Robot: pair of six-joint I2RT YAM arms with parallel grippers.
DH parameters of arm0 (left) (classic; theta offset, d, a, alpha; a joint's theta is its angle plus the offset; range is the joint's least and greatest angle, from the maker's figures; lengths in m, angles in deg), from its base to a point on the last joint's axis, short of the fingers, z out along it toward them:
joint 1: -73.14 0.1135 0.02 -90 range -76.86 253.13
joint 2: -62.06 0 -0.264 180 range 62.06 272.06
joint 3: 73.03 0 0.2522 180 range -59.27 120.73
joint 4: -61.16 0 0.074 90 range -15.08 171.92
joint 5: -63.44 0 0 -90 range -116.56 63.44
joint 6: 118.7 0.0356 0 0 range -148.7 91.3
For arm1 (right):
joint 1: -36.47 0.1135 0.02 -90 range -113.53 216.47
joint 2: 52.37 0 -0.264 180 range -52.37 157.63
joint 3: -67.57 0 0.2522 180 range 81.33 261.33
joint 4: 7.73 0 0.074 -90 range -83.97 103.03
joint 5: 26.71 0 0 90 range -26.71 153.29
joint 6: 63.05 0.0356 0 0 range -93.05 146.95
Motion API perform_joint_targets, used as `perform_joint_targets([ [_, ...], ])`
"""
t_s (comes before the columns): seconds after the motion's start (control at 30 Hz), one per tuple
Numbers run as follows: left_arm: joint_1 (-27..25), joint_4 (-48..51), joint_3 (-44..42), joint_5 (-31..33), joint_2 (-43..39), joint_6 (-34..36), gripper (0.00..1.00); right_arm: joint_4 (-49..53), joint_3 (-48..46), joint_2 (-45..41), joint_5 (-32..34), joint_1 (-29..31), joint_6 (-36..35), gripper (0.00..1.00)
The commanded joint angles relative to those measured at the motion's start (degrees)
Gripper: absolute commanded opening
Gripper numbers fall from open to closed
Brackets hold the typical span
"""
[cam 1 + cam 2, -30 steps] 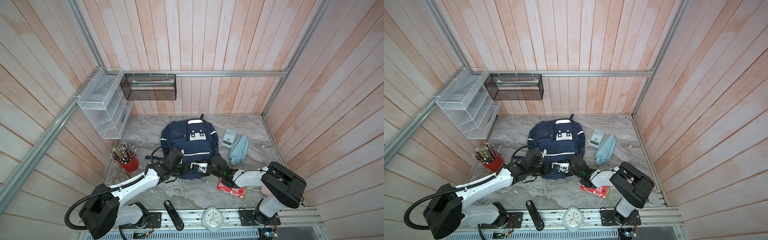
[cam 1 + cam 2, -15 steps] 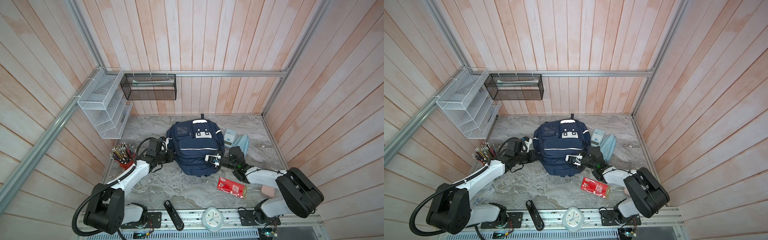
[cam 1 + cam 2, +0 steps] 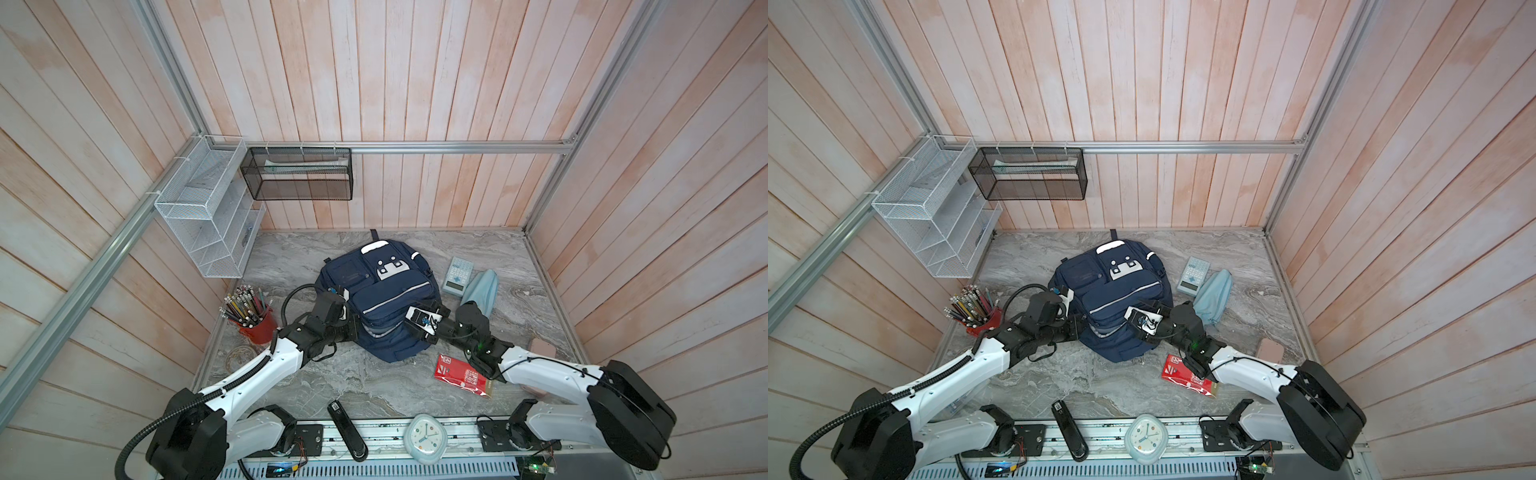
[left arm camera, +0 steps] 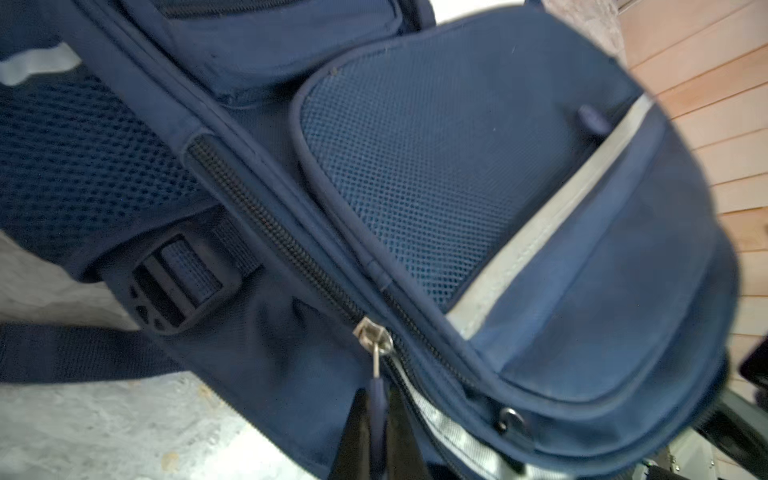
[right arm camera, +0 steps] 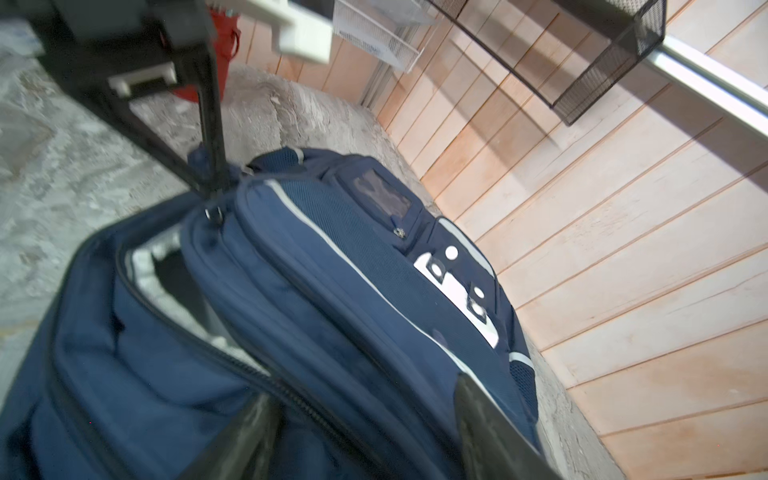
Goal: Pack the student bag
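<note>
The left gripper (image 4: 377, 415) is clamped on the navy zipper pull (image 4: 376, 392) of the student bag (image 3: 386, 291). The right gripper (image 5: 361, 388) stands with its jaws spread wide, straddling the bag's padded front edge; contact with the fabric cannot be confirmed. The bag lies at the centre of both top views on the grey marbled tabletop (image 3: 332, 382). Its main compartment is partly unzipped, showing grey lining (image 5: 145, 266).

To the right of the bag are a calculator (image 3: 457, 275) and a soft light-blue pouch (image 3: 482, 289), which touch each other. A flat red packet (image 3: 457, 372) lies partly under the right arm. A red cup of pencils (image 3: 257, 328) stands at the left. Bare tabletop lies below the bag, down to the black stapler (image 3: 347, 430) and the clock (image 3: 426, 438) at the bottom edge.
</note>
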Motion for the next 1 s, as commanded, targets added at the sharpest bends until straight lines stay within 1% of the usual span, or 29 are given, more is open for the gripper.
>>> perform_joint_targets([
  [0.0,-3.51,-4.54,-1.27,-0.36,0.62,-4.52,0.00,-3.56,-2.82,0.73,8.19,6.78,3.27,0.68],
  [0.03,-4.41,-5.51,-1.59,-0.70,1.01,-5.16,0.00,-4.71,-2.29,2.67,9.68,7.71,3.27,0.68],
  [0.13,-5.88,-6.00,-1.34,-1.20,1.86,-5.93,0.00,-2.27,2.08,9.62,12.53,9.23,1.77,0.67],
  [0.17,-6.37,-5.98,-1.23,-0.90,1.69,-6.10,0.00,-1.80,3.08,11.99,14.70,9.74,1.32,0.67],
  [0.2,-6.73,-5.77,-1.19,-0.60,1.39,-6.27,0.00,-2.34,3.59,13.96,15.44,9.76,0.76,0.66],
  [0.27,-7.06,-4.78,-1.09,0.13,0.77,-6.30,0.00,-1.90,4.58,17.38,15.50,10.01,-1.70,0.65],
  [0.33,-7.04,-4.47,-1.33,0.72,0.22,-6.31,0.00,-2.63,5.40,19.02,16.02,10.06,-0.85,0.65],
  [0.37,-6.99,-4.48,-1.53,0.88,0.03,-6.38,0.00,-2.33,6.00,19.78,16.19,10.01,-1.11,0.61],
  [0.4,-6.98,-4.30,-1.64,1.30,0.02,-6.31,0.00,-2.00,6.55,20.22,16.55,10.02,-0.89,0.52],
  [0.43,-6.98,-4.05,-1.87,2.05,0.14,-6.23,0.00,-1.30,7.16,20.63,16.87,10.02,-1.03,0.36],
  [0.5,-6.26,-3.80,-2.10,3.33,0.53,-5.60,0.00,0.66,7.53,20.38,16.00,10.06,-1.54,0.15],
  [0.53,-5.39,-3.58,-2.14,3.63,0.65,-4.91,0.00,1.01,7.20,20.03,15.69,10.10,-1.92,0.03],
  [0.57,-3.82,-3.21,-2.00,3.81,0.73,-3.98,0.00,1.57,6.73,19.46,15.49,10.04,-2.69,0.00],
  [0.67,1.22,-2.43,-2.33,5.89,0.02,-1.62,0.01,2.56,4.53,16.82,14.68,9.69,-3.92,0.00],
  [0.7,2.65,-1.98,-2.07,7.15,-0.03,-0.83,0.01,2.66,3.54,15.53,13.12,9.50,-4.17,0.00],
  [0.77,4.98,-0.48,-0.59,9.52,0.64,0.89,0.01,1.54,0.53,12.68,7.45,8.97,-5.66,0.00],
  [0.83,6.97,-0.71,0.73,9.88,2.01,2.36,0.01,0.27,-1.42,10.91,4.50,8.87,-7.50,0.00],
  [0.9,8.96,-0.52,2.19,9.31,4.06,3.28,0.01,-0.15,-2.03,10.00,3.51,8.66,-8.51,0.00],
  [0.97,9.46,-0.95,3.15,9.26,5.38,3.80,0.04,-0.93,-1.92,9.78,2.81,8.26,-8.95,0.00],
])
